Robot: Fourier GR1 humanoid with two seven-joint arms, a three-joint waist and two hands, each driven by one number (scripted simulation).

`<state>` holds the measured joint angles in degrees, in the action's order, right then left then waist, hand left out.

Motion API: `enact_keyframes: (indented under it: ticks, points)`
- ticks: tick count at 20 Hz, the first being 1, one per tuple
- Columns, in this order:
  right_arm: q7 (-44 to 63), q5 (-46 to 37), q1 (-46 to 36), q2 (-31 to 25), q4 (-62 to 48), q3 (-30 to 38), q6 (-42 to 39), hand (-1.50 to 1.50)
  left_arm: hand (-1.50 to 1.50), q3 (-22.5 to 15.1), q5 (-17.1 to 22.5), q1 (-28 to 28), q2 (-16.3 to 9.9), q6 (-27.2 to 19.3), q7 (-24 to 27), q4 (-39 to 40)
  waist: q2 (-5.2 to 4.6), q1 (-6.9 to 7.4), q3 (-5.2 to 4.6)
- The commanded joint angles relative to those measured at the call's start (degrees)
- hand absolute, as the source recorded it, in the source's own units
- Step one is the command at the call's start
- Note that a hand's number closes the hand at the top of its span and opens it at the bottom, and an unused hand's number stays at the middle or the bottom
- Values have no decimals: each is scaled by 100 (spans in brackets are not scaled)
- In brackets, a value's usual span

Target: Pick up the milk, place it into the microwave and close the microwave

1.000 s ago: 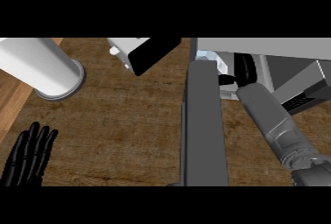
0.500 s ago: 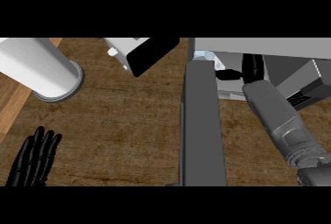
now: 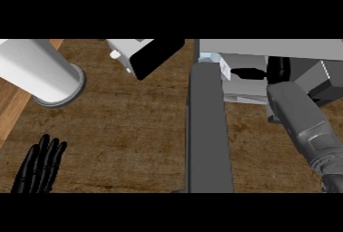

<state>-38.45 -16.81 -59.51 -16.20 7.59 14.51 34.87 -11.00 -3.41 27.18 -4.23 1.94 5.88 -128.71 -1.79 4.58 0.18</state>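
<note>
You see two hands — left hand [image 3: 40, 165] open, fingers straight | right hand [image 3: 278, 70] inside one microwave [image 3: 268, 47] — clear of the partly visible milk | door [image 3: 209, 131] open | brown counter [image 3: 127, 127].

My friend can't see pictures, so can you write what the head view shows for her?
The robot's right hand reaches into the open microwave, its grey forearm stretching past the open microwave door. The left hand rests open, fingers up, at the lower left of the brown counter, near a white cylinder.
</note>
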Motion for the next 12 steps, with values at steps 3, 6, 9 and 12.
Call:
enact_keyframes:
  ticks: [3,6,9,12]
  points:
    - [-602,307,344,-218,120,290,-838,-150,-150,-26,-84,103,32,-49,41,-34,33,-90,2]
    - [-475,332,247,-52,51,310,-894,-150,-150,-422,-365,441,199,-163,220,-38,66,-97,-3]
    - [-422,461,214,-301,56,411,-1539,-150,-150,-282,-162,566,76,-41,216,-178,83,-137,-5]
    - [-685,608,442,-166,55,538,-1792,-150,-150,-392,-383,285,194,-201,115,-159,64,-153,-1]
